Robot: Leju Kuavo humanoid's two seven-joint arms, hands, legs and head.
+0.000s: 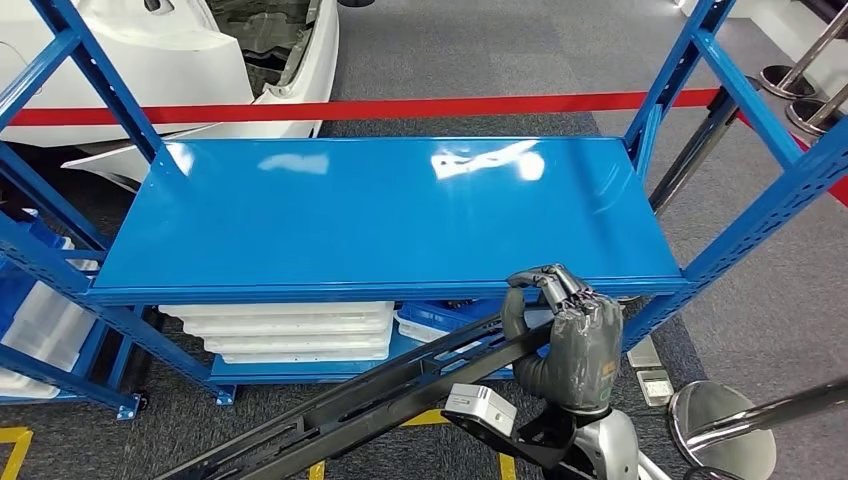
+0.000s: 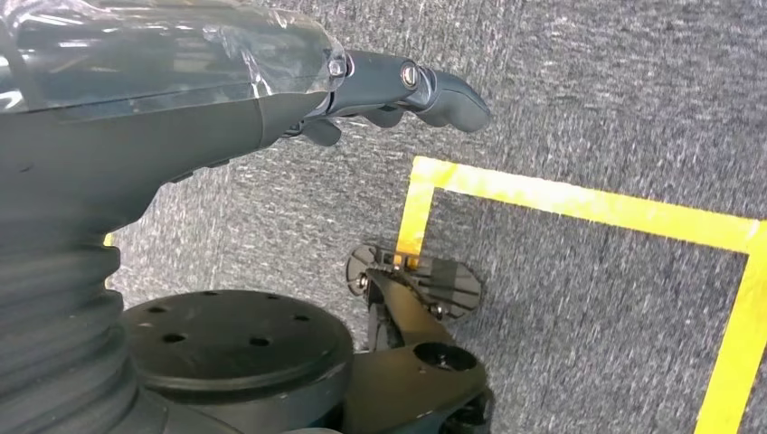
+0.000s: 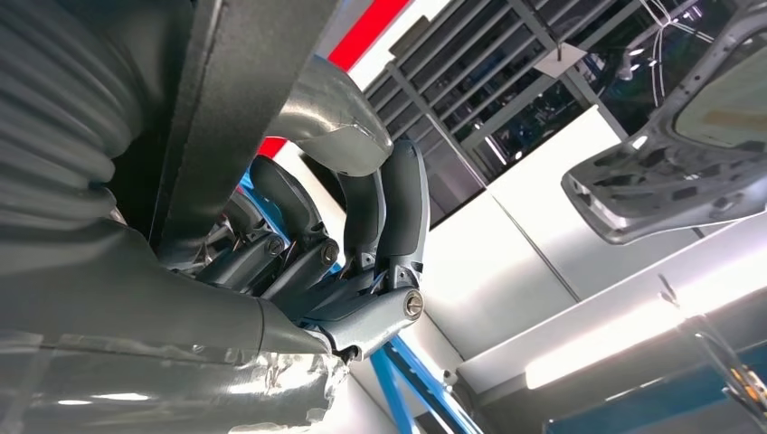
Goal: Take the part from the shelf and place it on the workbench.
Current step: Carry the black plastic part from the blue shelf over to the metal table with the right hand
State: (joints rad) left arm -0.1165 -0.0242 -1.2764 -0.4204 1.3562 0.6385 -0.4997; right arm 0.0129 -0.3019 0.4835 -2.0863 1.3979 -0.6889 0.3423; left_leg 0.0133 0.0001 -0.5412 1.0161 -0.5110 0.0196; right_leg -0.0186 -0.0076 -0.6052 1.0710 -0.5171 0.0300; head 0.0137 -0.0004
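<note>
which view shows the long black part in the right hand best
The head view: the long black part runs as a whole bar from the right hand down to the lower left, below the blue shelf. The right wrist view shows a short dark stretch under the fingers. The left wrist view looks at carpet.

blue shelf (image 1: 380,215) | top board bare | white trays (image 1: 290,330) stacked on lower board

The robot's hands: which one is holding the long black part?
The right hand. Its fingers wrap around the long black part just below the blue shelf. The left hand hangs over the grey carpet, holding nothing.
</note>
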